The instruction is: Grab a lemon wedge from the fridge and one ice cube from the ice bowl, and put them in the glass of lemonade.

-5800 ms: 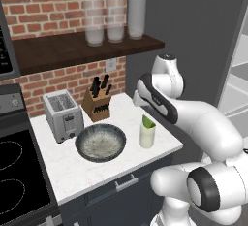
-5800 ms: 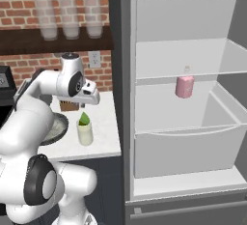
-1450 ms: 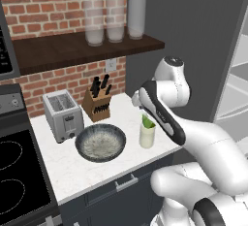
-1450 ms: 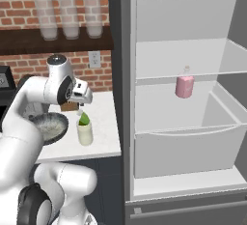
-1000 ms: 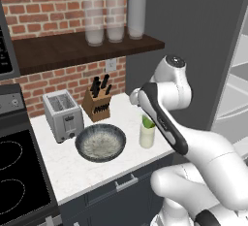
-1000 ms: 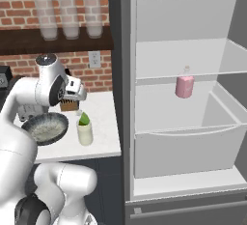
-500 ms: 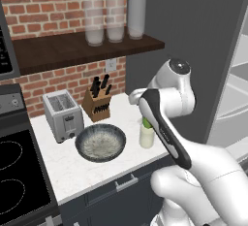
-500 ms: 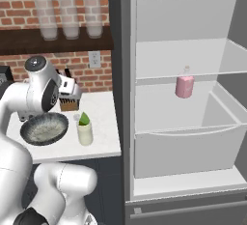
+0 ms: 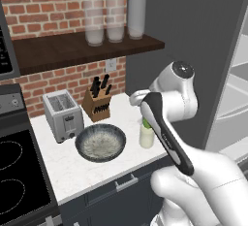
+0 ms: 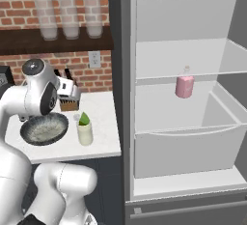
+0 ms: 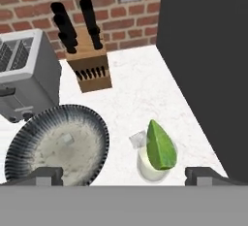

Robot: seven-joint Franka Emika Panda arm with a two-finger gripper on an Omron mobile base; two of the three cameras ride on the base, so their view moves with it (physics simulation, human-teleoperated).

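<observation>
Ice is the next thing to fetch, I'd say, since the lemon wedge (image 11: 160, 147) already sits in the glass (image 11: 156, 162) on the counter (image 11: 140, 94), just beside the ice bowl (image 11: 55, 145). 1 small cube (image 11: 67, 139) lies loose in the bowl; it looks hard, light and slippery, best pinched across flat sides. The gripper (image 11: 124, 175) hovers above, jaws wide and empty.

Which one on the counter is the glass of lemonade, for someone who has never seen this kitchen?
Start at the white counter beside the fridge. The glass of lemonade stands just right of the ice bowl, near the front edge. It is the short clear tumbler with a green lemon wedge sticking out of it.
</observation>
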